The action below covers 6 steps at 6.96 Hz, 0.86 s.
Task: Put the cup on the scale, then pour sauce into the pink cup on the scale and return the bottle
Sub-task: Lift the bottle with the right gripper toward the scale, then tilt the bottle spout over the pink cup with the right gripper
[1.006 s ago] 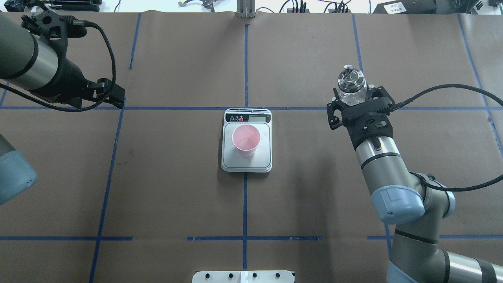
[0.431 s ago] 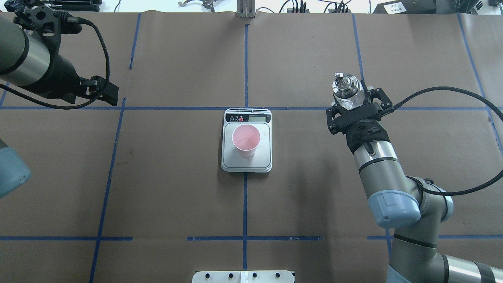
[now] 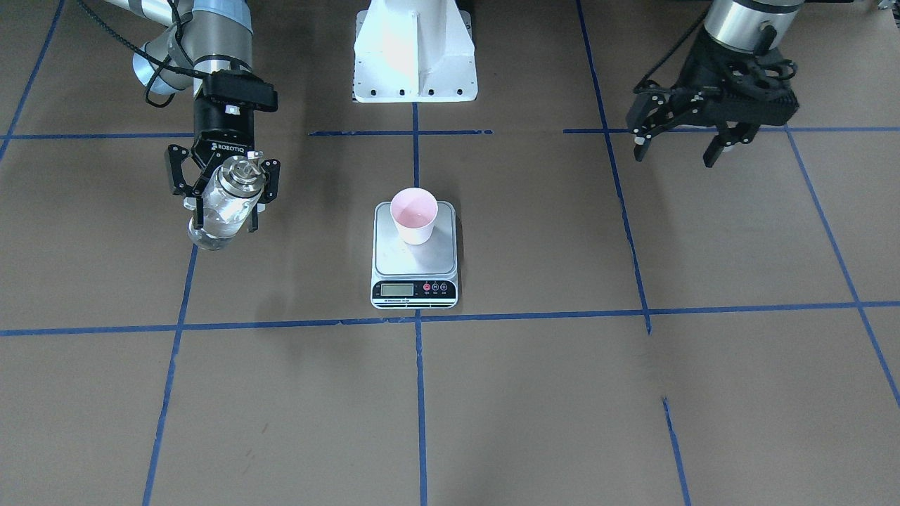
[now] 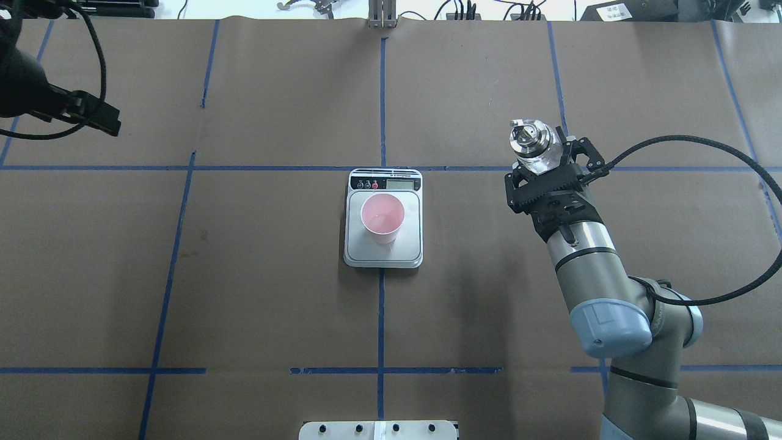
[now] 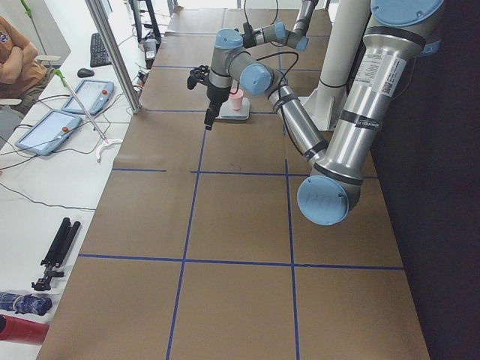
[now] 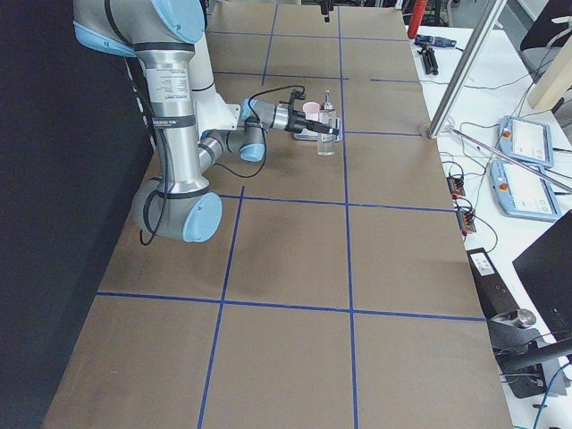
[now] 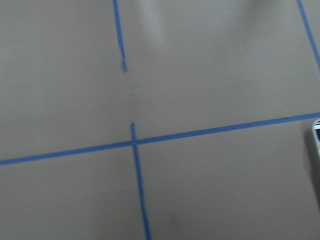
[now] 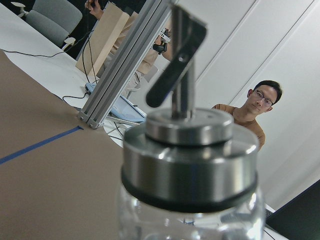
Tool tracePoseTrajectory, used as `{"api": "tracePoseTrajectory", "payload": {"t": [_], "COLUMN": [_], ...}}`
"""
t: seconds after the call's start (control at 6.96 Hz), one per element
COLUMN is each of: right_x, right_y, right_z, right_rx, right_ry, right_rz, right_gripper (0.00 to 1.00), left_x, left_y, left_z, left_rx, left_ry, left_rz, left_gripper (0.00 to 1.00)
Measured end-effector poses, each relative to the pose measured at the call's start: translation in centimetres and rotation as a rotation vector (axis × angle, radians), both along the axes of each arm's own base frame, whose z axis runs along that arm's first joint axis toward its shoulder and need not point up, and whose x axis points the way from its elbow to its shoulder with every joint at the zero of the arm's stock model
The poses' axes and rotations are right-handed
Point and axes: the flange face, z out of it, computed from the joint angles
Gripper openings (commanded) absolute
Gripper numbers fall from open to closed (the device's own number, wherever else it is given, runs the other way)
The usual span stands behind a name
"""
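The pink cup stands upright on the scale at the table's middle, also seen as cup on scale. Whether sauce lies in the cup I cannot tell. My right gripper is shut on the clear glass bottle, well to the scale's right. In the front view the gripper holds the bottle spout-up. The steel collar and spout fill the right wrist view. My left gripper hangs open and empty, far to the scale's left.
Brown paper with blue tape lines covers the table. The robot's white base is at the near edge. A metal post and tablets stand beyond the far edge. A seated person shows behind the bottle.
The right gripper has kept the bottle nearly in place. The left arm has drawn back to the far left corner, mostly out of the overhead view.
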Motion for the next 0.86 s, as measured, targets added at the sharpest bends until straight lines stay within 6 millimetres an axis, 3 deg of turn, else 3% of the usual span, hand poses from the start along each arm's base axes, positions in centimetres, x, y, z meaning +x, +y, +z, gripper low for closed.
{"api": "tracePoseTrajectory", "payload": {"t": [0.29, 0.43, 0.86], "right_x": [-0.9, -2.0, -4.8], "right_y": [0.3, 0.5, 1.9], "right_z": [-0.3, -1.4, -4.7], "right_rx": [-0.006, -0.003, 0.032], "right_ry": [0.037, 0.072, 0.215], "right_rz": [-0.007, -0.006, 0.019], "right_gripper": [0.00, 0.00, 0.00], "left_x": [-4.9, -7.2, -11.1], "left_y": [-1.7, -2.9, -5.5], "left_z": [3.0, 4.6, 8.4], "left_rx": [0.059, 0.078, 0.092], "left_ry": [-0.081, -0.120, -0.195], "left_rz": [0.029, 0.046, 0.092], "left_gripper": [1.00, 1.00, 1.00]}}
